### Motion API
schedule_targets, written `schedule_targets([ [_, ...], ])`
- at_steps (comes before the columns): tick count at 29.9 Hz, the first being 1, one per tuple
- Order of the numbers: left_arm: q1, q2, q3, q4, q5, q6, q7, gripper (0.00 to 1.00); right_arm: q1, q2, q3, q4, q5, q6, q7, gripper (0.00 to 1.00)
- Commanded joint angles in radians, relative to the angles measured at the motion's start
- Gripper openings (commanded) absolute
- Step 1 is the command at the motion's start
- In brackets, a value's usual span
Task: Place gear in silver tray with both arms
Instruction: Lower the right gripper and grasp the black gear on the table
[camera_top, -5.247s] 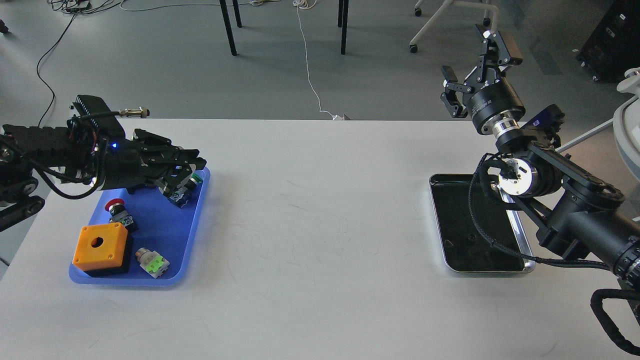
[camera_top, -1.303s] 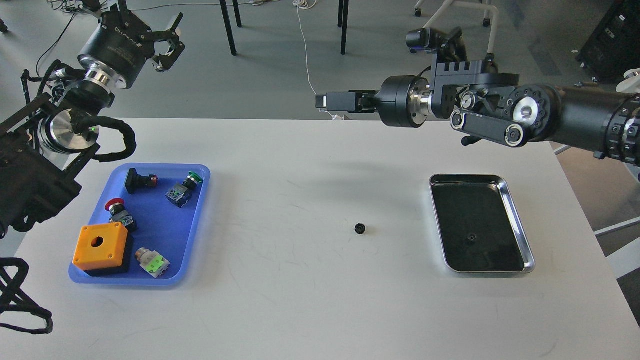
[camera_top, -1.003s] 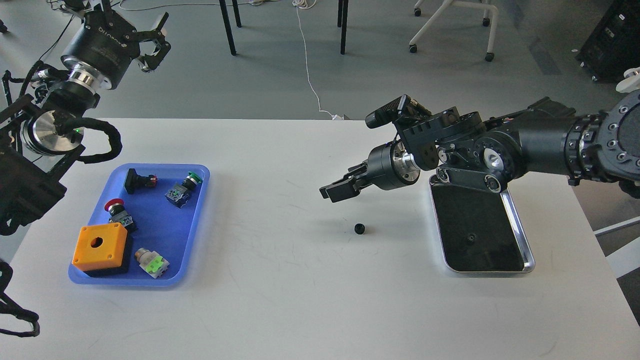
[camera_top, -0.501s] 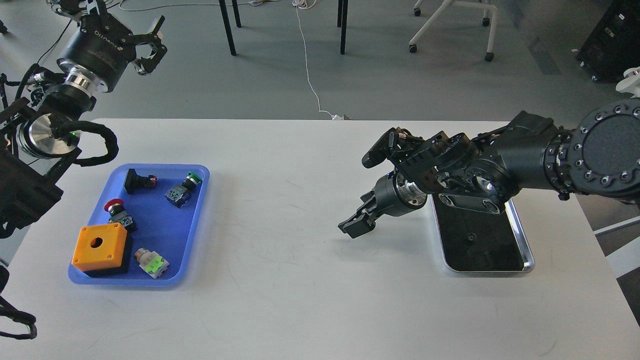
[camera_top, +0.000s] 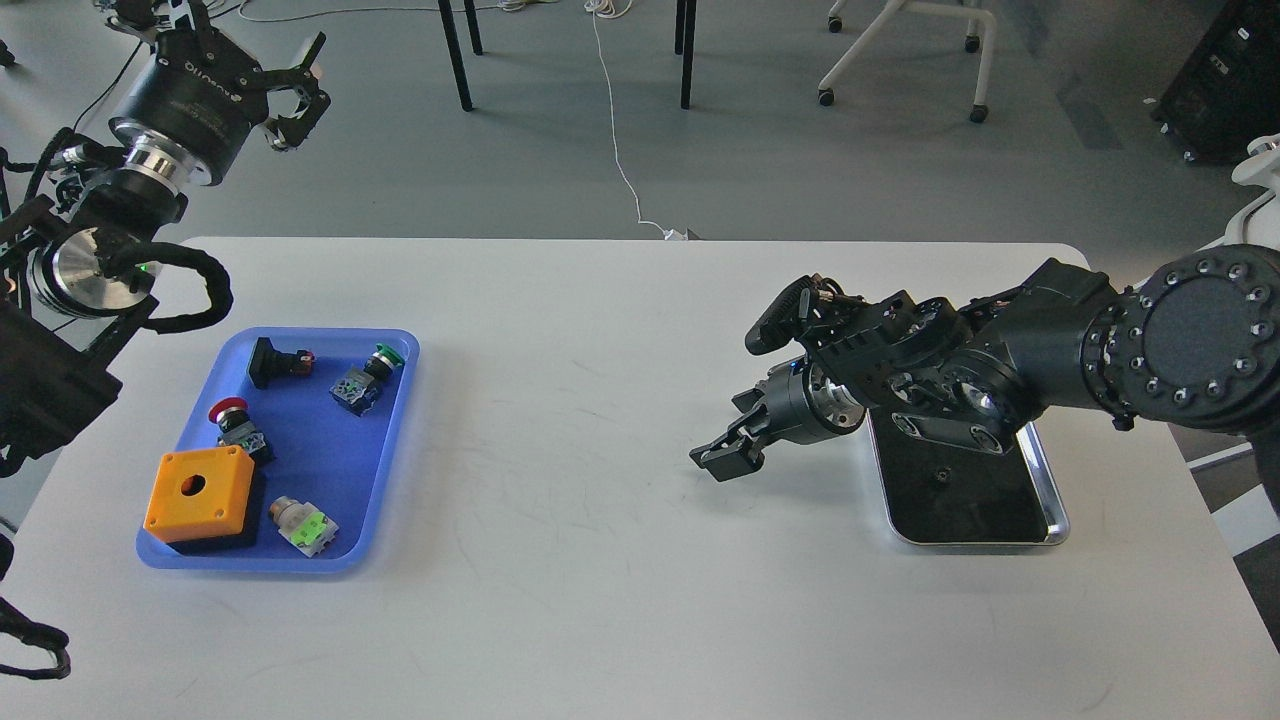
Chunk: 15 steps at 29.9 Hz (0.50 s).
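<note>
My right gripper is low over the white table, just left of the silver tray. It covers the spot where the small black gear lay, so the gear is hidden. The gripper's dark fingers overlap and I cannot tell whether they are shut. The right arm lies across the tray's upper left part. The tray's dark bottom shows nothing in it but a small round mark. My left gripper is raised off the table at the far left, open and empty.
A blue plastic tray at the left holds an orange box, a red-capped button, a green-capped button, a black switch and a green-and-white part. Chair and table legs stand beyond the far edge.
The right arm swung down from above the far edge to the table, and its gripper now covers the gear that lay in plain view. The left gripper rose well clear of the blue tray.
</note>
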Motion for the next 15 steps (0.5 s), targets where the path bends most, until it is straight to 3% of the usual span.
schedule_targets([
  [1,0.0,0.001,0.0,0.0,0.0,0.0,0.0,0.98,-0.001,0.0,0.0,0.003,0.005,0.0,0.0,0.82],
  [15,0.005,0.001,0.002,0.0,0.0,-0.002,0.0,0.98,-0.043,0.0,0.006,0.009,0.012,-0.004,0.0,0.71],
])
